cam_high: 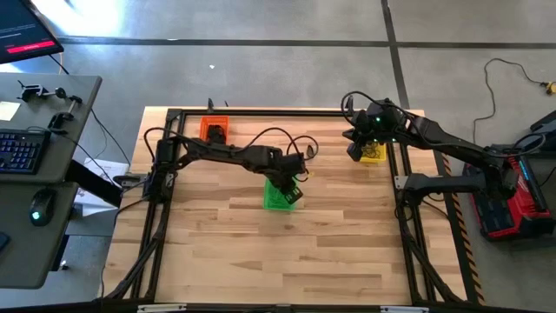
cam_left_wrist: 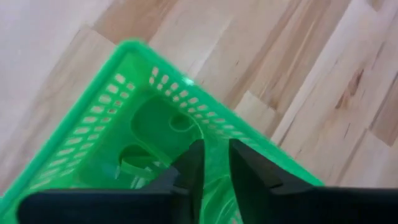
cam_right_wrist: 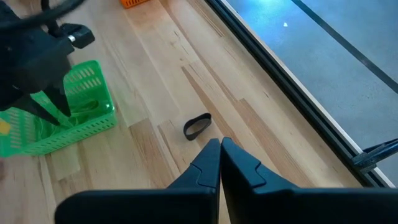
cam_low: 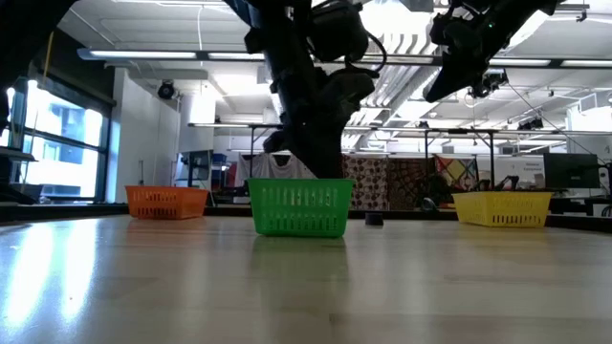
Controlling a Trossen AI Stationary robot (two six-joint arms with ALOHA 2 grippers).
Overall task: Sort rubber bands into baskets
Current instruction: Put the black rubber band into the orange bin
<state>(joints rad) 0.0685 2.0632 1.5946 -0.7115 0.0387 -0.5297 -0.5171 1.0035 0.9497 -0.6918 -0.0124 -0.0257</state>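
The green basket [cam_high: 276, 198] stands mid-table; it also shows in the low view [cam_low: 299, 208]. My left gripper [cam_left_wrist: 214, 152] hangs just over its open top, fingers a little apart and empty. Green rubber bands [cam_left_wrist: 179, 121] lie on the basket floor. The yellow basket [cam_high: 375, 155] stands at the far right and the orange basket [cam_high: 214, 130] at the far left. My right gripper [cam_right_wrist: 219, 144] is shut and empty, raised beside the yellow basket. A black rubber band [cam_right_wrist: 198, 126] lies flat on the table ahead of it.
A black frame [cam_high: 261, 111] runs around the table's edges. The left arm [cam_right_wrist: 31, 56] reaches over the green basket [cam_right_wrist: 62, 118]. A desk with a keyboard [cam_high: 22, 148] stands left of the table. Bare wood lies between the baskets and the near edge.
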